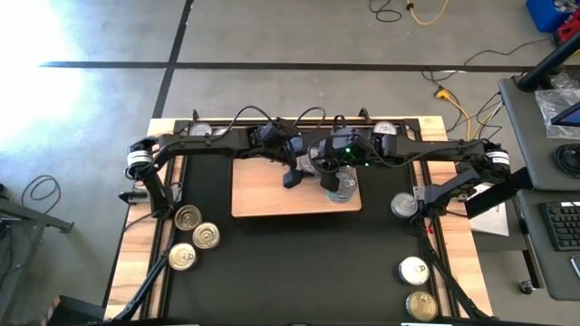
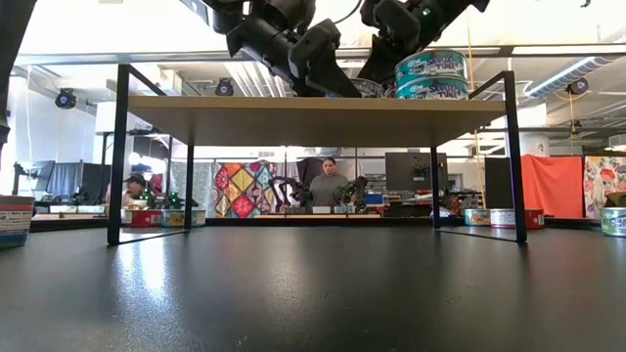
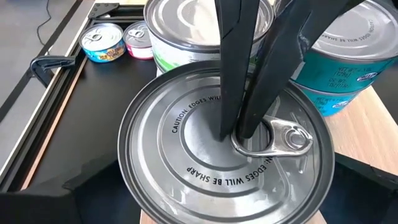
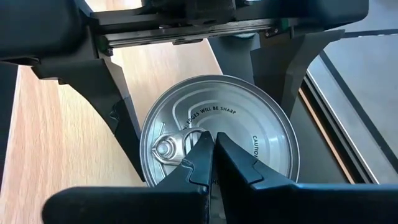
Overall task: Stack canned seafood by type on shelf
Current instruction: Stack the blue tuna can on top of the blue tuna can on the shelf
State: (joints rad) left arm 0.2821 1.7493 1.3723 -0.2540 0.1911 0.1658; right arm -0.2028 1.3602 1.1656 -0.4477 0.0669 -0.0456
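The shelf is a pale wood board on black legs. A silver tin with a pull-tab lid is on it, next to a stack of two teal-labelled tins and a green-labelled tin. My left gripper is open, its fingers close beside the silver tin's wall on either side. Whether they touch it I cannot tell. My right gripper is shut, with its tips on that tin's lid. My right gripper sets its shut fingertips down on the silver tin's lid, at the ring of the pull tab. The fingers come from above, slanting down from the table's right side. The tin stays upright with its lid up; its base is hidden.
Three loose tins lie on the black mat near the left edge. Three more are on the right side. Both arms cross over the shelf's far half. Beyond the table, people sit in the room.
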